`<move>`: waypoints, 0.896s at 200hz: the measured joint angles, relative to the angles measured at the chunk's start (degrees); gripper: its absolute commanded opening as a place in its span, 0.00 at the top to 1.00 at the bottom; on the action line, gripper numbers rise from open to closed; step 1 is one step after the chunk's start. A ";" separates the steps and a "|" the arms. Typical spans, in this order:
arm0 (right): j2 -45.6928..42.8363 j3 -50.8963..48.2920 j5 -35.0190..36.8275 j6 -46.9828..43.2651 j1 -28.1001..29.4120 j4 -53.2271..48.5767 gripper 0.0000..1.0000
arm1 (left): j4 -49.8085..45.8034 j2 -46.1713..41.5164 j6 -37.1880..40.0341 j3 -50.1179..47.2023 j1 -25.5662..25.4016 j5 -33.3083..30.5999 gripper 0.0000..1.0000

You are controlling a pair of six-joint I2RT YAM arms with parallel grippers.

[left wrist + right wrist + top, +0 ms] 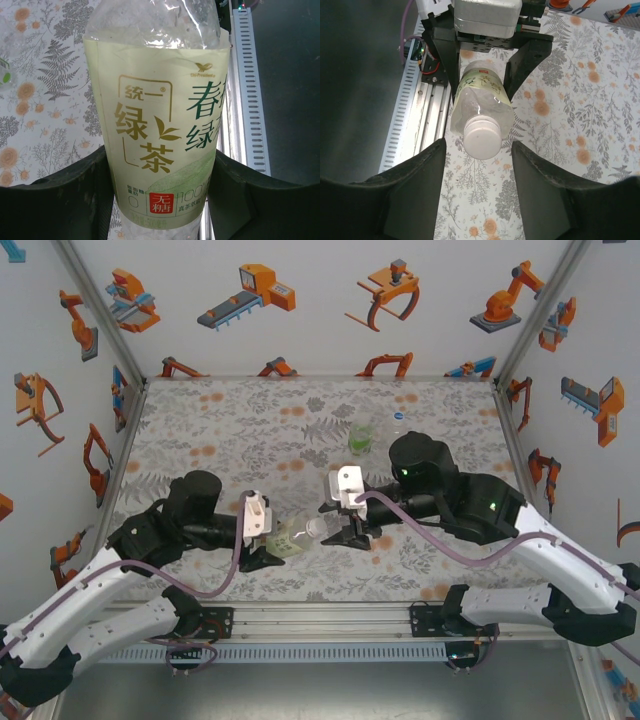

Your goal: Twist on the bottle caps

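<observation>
My left gripper (272,545) (160,170) is shut on a clear bottle with a yellow-green label (292,540) (155,100) (480,95). It holds the bottle on its side above the table, with the neck pointing right. A white bottle cap (318,530) (482,141) sits on that neck. My right gripper (340,530) (479,150) faces the cap head-on. Its jaws stand apart, wider than the cap, with one fingertip (440,150) on either side and neither touching it.
A clear bottle with a bright green label (360,440) stands upright at the back centre, with a nearly plain clear bottle (397,423) beside it. An aluminium rail (320,615) (420,115) runs along the near table edge.
</observation>
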 measured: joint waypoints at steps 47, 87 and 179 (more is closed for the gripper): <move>0.02 -0.20 -0.96 -0.55 0.00 1.73 0.54 | -0.22 -0.44 -0.22 0.02 0.00 0.50 1.00; 0.37 -0.90 -1.42 -0.46 0.00 2.91 0.58 | -0.22 -0.44 -0.26 0.02 0.00 0.52 1.00; 0.72 -1.75 -1.25 1.09 0.00 3.41 0.80 | -0.57 -0.55 -0.28 0.02 0.00 0.46 1.00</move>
